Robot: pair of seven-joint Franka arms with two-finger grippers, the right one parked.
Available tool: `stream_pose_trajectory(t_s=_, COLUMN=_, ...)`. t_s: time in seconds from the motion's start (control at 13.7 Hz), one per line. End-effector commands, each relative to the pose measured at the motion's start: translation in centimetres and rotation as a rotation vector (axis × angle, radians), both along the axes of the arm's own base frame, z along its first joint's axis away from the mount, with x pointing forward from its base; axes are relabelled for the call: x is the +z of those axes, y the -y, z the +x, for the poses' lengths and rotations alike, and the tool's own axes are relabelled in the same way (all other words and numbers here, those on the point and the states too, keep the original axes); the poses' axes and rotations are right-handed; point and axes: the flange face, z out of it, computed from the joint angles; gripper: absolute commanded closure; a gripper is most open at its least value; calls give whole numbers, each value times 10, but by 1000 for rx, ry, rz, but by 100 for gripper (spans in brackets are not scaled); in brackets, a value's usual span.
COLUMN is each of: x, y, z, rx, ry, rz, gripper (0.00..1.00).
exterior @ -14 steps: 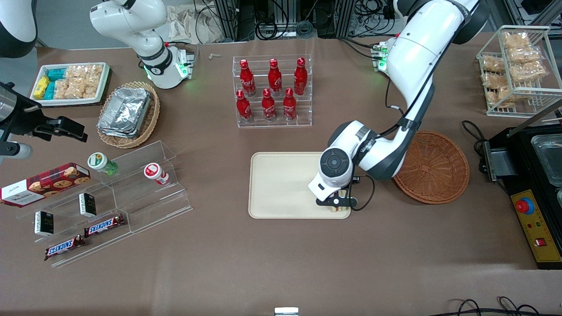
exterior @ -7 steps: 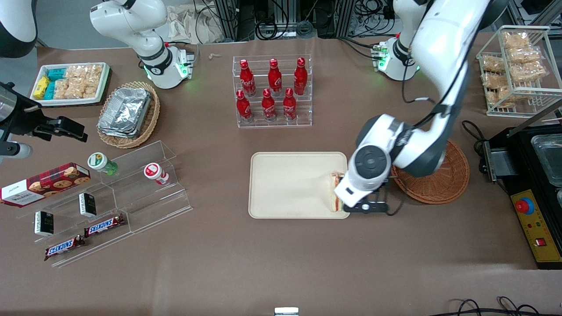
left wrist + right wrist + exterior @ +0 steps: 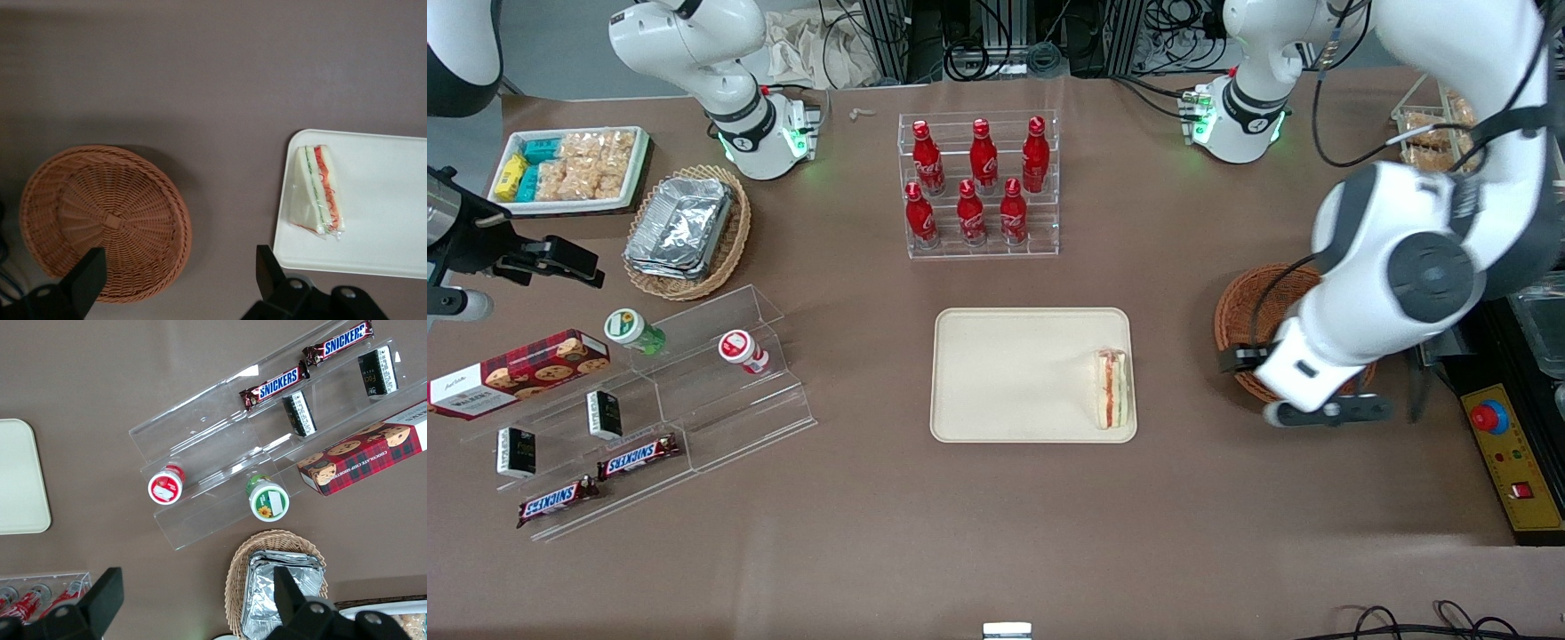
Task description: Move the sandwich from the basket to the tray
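Note:
The sandwich (image 3: 1112, 388) (image 3: 315, 190), a white wedge with red and green filling, lies flat on the cream tray (image 3: 1014, 373) (image 3: 387, 207), near the tray's edge closest to the basket. The reddish-brown round basket (image 3: 1240, 307) (image 3: 107, 220) holds nothing and is partly covered by my arm in the front view. My gripper (image 3: 1327, 412) (image 3: 179, 267) hangs open above the table at the basket's rim nearest the front camera, well apart from the sandwich. Nothing is between its fingers.
A clear rack of red bottles (image 3: 978, 182) stands farther from the camera than the tray. Toward the parked arm's end are a stepped acrylic shelf (image 3: 694, 373) with snacks and a tan basket of foil containers (image 3: 689, 231). A black control box (image 3: 1507, 444) lies beside the basket.
The gripper let go of the sandwich on the tray, rose, and swung toward the working arm's end, ending over the basket's near rim. The sandwich stays where it was set.

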Motion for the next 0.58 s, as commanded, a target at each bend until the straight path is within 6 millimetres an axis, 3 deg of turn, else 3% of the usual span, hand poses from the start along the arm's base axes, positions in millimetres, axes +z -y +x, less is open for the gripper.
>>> stream_pose_trajectory(t_s=0.0, x=32, y=-9, z=-4, rx=11, ry=-1, rz=7, gripper=0)
stream_pose_trajectory(t_s=0.22, x=63, y=-54, z=-6, rx=21, ry=45, rz=8, gripper=0)
stream_pose_trajectory(t_s=0.44, x=72, y=-96, z=-5, rx=76, ry=37, rz=-5, gripper=0)
stream_pose_trajectory(t_s=0.51, x=79, y=-101, z=-5, rx=85, ry=41, rz=-6, gripper=0)
